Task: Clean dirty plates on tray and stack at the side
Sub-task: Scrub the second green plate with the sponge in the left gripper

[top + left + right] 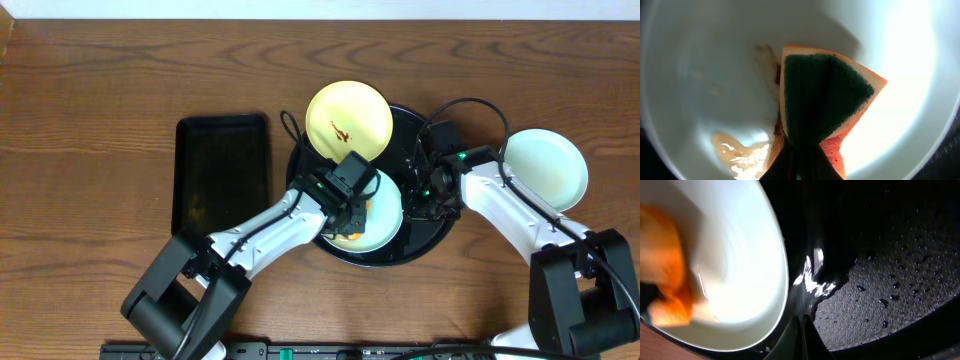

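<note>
The round black tray (437,222) sits mid-table. A mint green plate (388,222) lies in it. My left gripper (350,198) is shut on a green-and-orange sponge (826,95) and presses it into that plate (695,75), beside a brown smear (771,57) and pale foam (740,150). My right gripper (802,332) is shut, with its tips on the wet tray floor (895,275) right beside the plate's rim (782,275). A pale yellow plate (348,120) with a brown smear rests over the tray's far left rim. A second mint plate (543,166) lies on the table to the right.
A smaller black rectangular tray (222,170) lies on the table left of the round tray. Cables loop over the round tray's far side by the right wrist (445,135). The wooden table's far edge meets a white wall.
</note>
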Tool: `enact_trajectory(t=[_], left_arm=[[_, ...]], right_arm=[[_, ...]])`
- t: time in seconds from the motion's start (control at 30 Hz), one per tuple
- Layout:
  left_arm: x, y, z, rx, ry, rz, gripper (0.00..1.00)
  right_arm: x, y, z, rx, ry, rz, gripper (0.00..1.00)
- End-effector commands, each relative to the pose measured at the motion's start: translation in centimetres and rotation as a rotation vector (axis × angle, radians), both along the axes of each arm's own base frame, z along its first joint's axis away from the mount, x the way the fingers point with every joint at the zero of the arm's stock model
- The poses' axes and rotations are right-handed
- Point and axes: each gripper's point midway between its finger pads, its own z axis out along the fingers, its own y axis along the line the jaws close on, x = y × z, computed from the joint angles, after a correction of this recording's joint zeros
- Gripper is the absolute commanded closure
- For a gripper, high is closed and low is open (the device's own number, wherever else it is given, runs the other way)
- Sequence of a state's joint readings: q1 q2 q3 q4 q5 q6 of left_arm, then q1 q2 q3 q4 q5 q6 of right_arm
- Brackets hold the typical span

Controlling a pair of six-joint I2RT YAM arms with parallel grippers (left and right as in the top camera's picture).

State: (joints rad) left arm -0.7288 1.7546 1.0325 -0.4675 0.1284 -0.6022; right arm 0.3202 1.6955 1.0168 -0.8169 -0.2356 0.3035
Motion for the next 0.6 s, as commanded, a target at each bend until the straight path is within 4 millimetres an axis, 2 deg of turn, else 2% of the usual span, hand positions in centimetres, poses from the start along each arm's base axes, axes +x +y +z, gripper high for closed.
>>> enact_trajectory(t=[0.0, 0.13, 0.33, 0.43, 0.57], left_arm=[[1.7, 1.6, -0.6, 0.052, -0.043, 0.049, 0.92], [2.5, 1.4, -0.3, 0.033, -0.070, 0.059, 0.91], [2.6, 1.3, -0.3, 0.027, -0.074, 0.058, 0.91], [2.7, 0.9, -0.2, 0.011, -0.077, 0.053, 0.91], [3.0, 0.0, 0.1, -0.021, -0.098, 0.024, 0.91]], right_arm=[[-0.6, 0.1, -0.4, -0.007, 0.023, 0.006, 0.99], [-0.6, 0.1, -0.4, -0.008, 0.025, 0.006, 0.99], [-0.1, 0.4, -0.3, 0.004, 0.003, 0.008, 0.99], [0.4, 0.9, -0.3, 0.014, -0.022, 0.019, 0.98], [1.1, 2.3, -0.1, 0.037, -0.074, 0.051, 0.92]])
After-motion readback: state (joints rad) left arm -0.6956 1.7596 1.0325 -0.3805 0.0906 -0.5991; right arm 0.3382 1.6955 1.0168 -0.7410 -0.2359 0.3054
